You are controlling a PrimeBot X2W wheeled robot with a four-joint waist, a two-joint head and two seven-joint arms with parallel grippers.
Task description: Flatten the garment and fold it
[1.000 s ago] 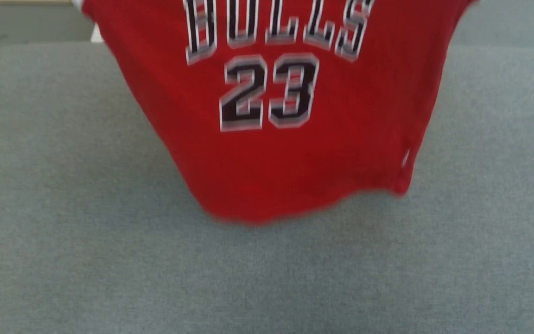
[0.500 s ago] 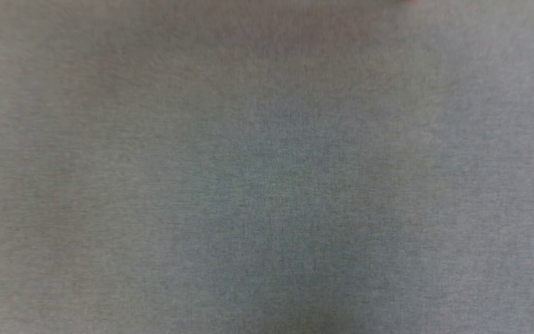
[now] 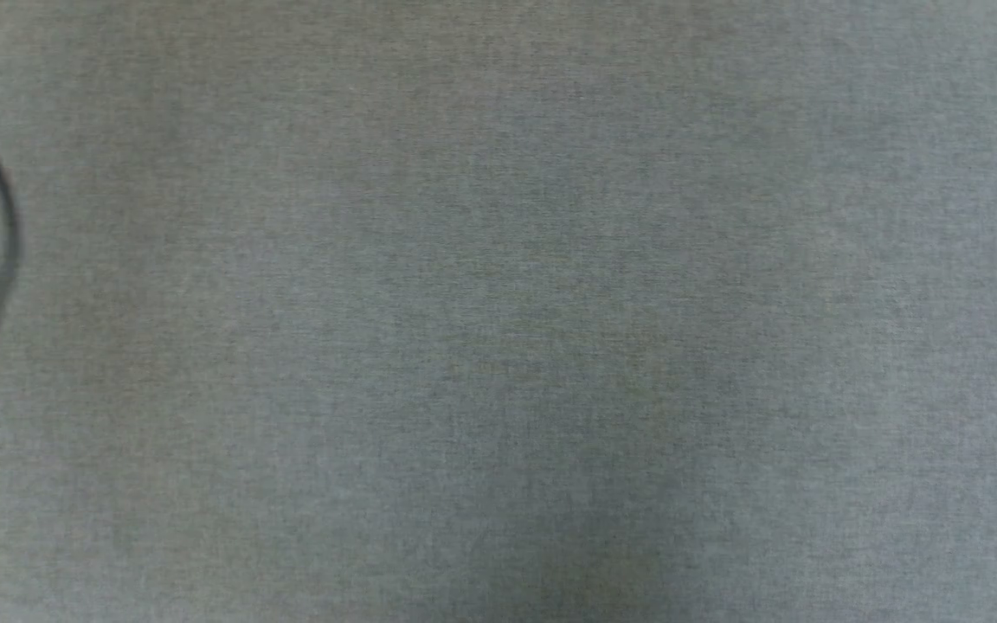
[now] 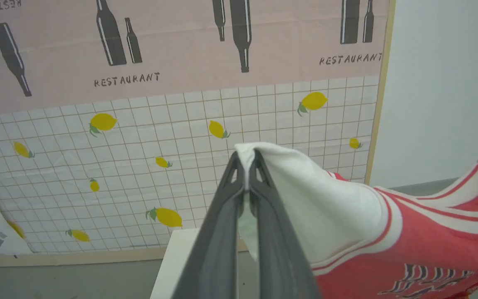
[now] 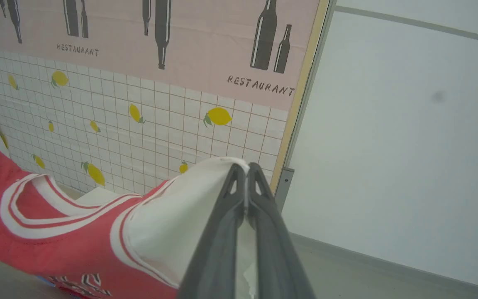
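pinching white sleeves of the garment [image 4: 392,245], left gripper [image 4: 245,158] and right gripper [image 5: 243,169]

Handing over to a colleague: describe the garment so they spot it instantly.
Before the lemon-print tiled wall, the garment is held up between the left end effector and right end effector, each shut on a white sleeve. Red body, striped trim and black lettering set it apart.

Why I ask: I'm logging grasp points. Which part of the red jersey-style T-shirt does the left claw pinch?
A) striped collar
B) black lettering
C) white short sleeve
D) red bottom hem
C: the left wrist view shows the left claw shut on the white short sleeve of the red jersey-style T-shirt.
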